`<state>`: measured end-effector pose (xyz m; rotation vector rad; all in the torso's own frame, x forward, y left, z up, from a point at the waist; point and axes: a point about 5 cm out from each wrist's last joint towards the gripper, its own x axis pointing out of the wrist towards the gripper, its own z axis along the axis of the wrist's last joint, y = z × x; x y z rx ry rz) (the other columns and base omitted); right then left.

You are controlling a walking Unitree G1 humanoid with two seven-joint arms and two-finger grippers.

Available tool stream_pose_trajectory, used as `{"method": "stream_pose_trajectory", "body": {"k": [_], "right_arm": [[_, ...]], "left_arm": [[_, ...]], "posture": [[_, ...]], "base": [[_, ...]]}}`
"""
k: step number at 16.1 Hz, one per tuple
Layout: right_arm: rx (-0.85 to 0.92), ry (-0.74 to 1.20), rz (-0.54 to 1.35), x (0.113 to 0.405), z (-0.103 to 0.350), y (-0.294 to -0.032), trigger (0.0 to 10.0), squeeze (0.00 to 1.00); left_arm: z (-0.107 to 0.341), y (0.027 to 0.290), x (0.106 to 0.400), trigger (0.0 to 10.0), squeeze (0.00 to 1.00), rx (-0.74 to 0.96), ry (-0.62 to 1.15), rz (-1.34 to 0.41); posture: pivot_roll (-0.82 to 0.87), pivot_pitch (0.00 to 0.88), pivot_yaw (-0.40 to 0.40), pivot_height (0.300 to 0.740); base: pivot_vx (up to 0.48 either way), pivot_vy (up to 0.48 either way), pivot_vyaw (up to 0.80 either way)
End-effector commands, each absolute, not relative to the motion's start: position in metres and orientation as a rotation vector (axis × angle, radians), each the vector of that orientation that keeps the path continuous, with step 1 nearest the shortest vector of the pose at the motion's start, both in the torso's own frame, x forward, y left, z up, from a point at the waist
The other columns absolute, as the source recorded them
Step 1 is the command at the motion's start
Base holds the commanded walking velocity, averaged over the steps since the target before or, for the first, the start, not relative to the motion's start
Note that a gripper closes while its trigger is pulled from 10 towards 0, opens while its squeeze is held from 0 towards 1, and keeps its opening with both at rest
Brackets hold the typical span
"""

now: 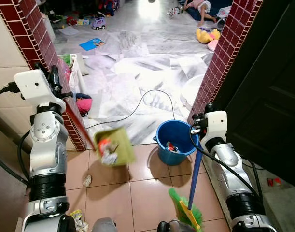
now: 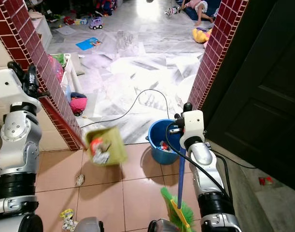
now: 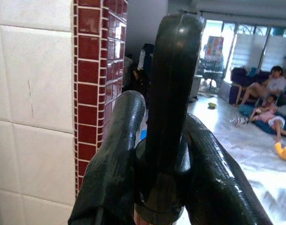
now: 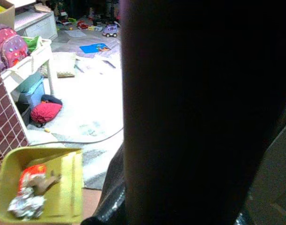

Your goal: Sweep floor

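Carrying a loaded dustpan point(image 1: 114, 146) on a long handle is mostly a balance problem, we reckon. The pan is light stiff plastic, yellow-green, hanging above the tan floor tiles point(image 1: 142, 186) with a red wrapper and crumpled foil point(image 4: 25, 206) sitting loose in it. That litter is featherweight and will slide out the moment the tray tips the wrong way. Best hold is right where we have it, high on the red handle point(image 1: 79, 126), which runs up toward 10 o'clock from the pan.

Our left gripper point(image 3: 164, 159) is up by the red brick pillar point(image 1: 38, 43), forearm near vertical, both fingers point(image 3: 112, 164) clamped around the dark top of that handle.

Our right gripper point(image 1: 203, 112) sits at about 3 o'clock from the pan, arm bent upward, on the blue broom pole point(image 1: 195, 169). We honestly can't tell how tight its fingers are, since its wrist camera is mostly dark pole. The broom's green bristles point(image 1: 186, 209) rest on the tiles at 6 o'clock from it.

The blue bucket point(image 1: 175, 142), some rubbish already inside, stands just beside the pan at its 3 o'clock. A few scraps point(image 1: 87, 181) lie on the floor below the pan.
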<state>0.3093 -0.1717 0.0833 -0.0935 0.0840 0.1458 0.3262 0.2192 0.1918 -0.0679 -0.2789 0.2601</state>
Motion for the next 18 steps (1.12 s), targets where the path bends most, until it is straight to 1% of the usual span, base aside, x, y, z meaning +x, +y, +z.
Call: {"method": "stream_pose_trajectory", "body": {"k": [1, 4, 5, 8, 10, 11, 14, 18], "right_arm": [[-0.096, 0.084, 0.154, 0.313, 0.084, -0.169, 10.0, 0.00], [-0.073, 0.098, 0.160, 0.312, 0.080, -0.164, 10.0, 0.00], [-0.059, 0.079, 0.169, 0.312, 0.083, -0.159, 10.0, 0.00], [-0.043, 0.066, 0.163, 0.313, 0.084, -0.159, 10.0, 0.00], [-0.043, 0.058, 0.165, 0.314, 0.086, -0.159, 10.0, 0.00], [-0.045, 0.053, 0.166, 0.314, 0.087, -0.159, 10.0, 0.00], [-0.044, 0.050, 0.175, 0.315, 0.087, -0.156, 10.0, 0.00], [-0.047, 0.051, 0.185, 0.314, 0.086, -0.154, 10.0, 0.00]], "left_arm": [[0.236, 0.212, 0.330, 10.0, 0.00, -0.108, -0.437, 0.228], [0.263, 0.204, 0.338, 10.0, 0.00, -0.127, -0.528, 0.202], [0.277, 0.194, 0.344, 10.0, 0.00, -0.144, -0.575, 0.179], [0.291, 0.185, 0.347, 10.0, 0.00, -0.147, -0.630, 0.165], [0.299, 0.183, 0.349, 10.0, 0.00, -0.161, -0.664, 0.185], [0.301, 0.181, 0.351, 10.0, 0.00, -0.159, -0.677, 0.179], [0.307, 0.172, 0.353, 10.0, 0.00, -0.159, -0.701, 0.141], [0.308, 0.173, 0.354, 10.0, 0.00, -0.156, -0.711, 0.153]], "posture": [[-0.01, 0.000, 0.001, 0.740], [-0.01, 0.000, 0.006, 0.740], [-0.02, 0.000, 0.010, 0.740], [-0.03, 0.000, 0.013, 0.740], [-0.03, 0.000, 0.014, 0.740], [-0.03, 0.000, 0.016, 0.740], [-0.03, 0.000, 0.019, 0.740], [-0.03, 0.000, 0.018, 0.740]], "base": [[0.000, 0.000, 0.00], [0.000, 0.000, 0.00], [0.000, 0.000, 0.00], [0.000, 0.000, 0.00], [0.000, 0.000, -0.74], [0.345, 0.000, -0.80], [0.459, 0.000, 0.00], [0.462, 0.000, 0.00]]}}
